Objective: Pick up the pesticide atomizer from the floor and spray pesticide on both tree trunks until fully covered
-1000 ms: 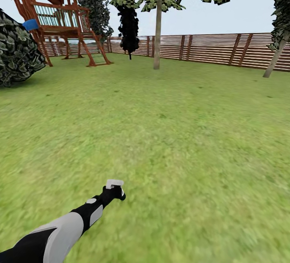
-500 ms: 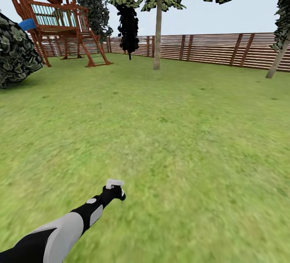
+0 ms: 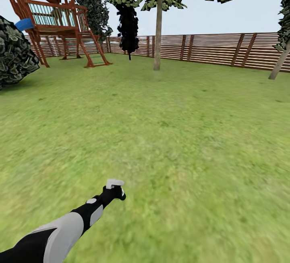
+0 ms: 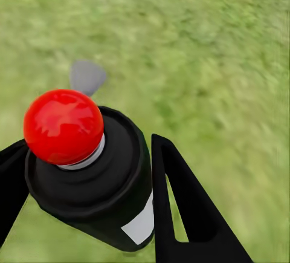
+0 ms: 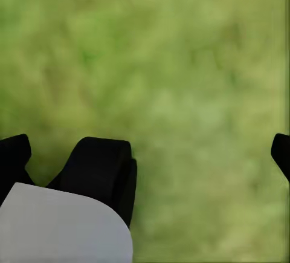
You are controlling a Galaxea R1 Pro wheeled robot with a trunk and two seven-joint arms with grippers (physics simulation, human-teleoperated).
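One slim black spray bottle (image 4: 99, 184) sits clamped in the left pincer (image 4: 90, 202); the right pincer (image 5: 205, 154) gapes empty. Both grey-brown trunks (image 3: 157, 33) stand far off, so spraying now would miss.

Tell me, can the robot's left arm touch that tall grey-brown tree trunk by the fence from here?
Probably not. The left gripper, shut on the black spray bottle, hangs low over near grass, while the grey-brown tree trunk stands far across open lawn by the slatted wooden fence.
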